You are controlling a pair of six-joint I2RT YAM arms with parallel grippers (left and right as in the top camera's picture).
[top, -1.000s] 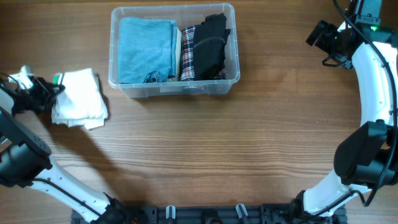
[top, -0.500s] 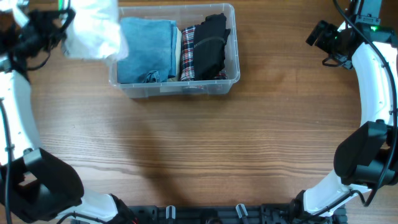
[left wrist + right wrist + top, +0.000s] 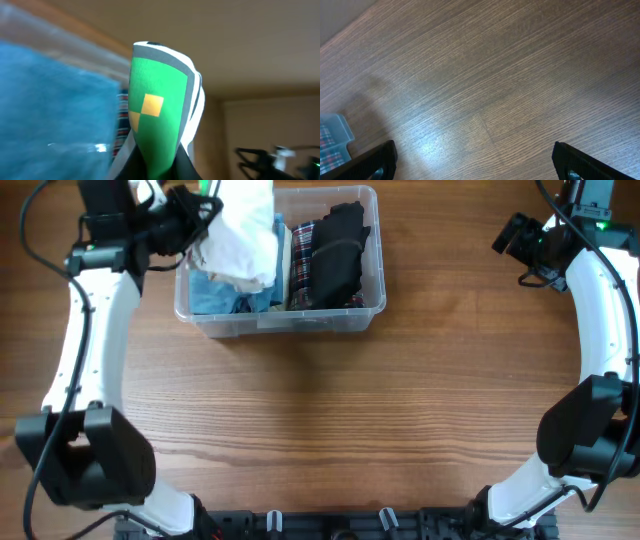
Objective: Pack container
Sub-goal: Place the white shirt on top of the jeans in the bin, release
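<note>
The container [image 3: 372,305], a clear plastic bin, stands at the back middle of the table. It holds a folded blue garment [image 3: 215,290], a plaid one [image 3: 302,275] and a black one [image 3: 338,250]. My left gripper [image 3: 205,210] is shut on a white garment [image 3: 245,235] with a green patch and holds it above the bin's left half, over the blue garment. In the left wrist view the green patch [image 3: 155,115] fills the middle, with the blue garment [image 3: 55,100] to the left. My right gripper [image 3: 512,235] is open and empty over bare table at the far right.
Wooden table [image 3: 330,420]. The right wrist view shows bare wood [image 3: 485,90] and a corner of the bin [image 3: 335,135] at its left edge.
My left gripper lifted the white garment from the table at the left, carried it up and right, and now holds it over the bin. The right arm has not moved.
</note>
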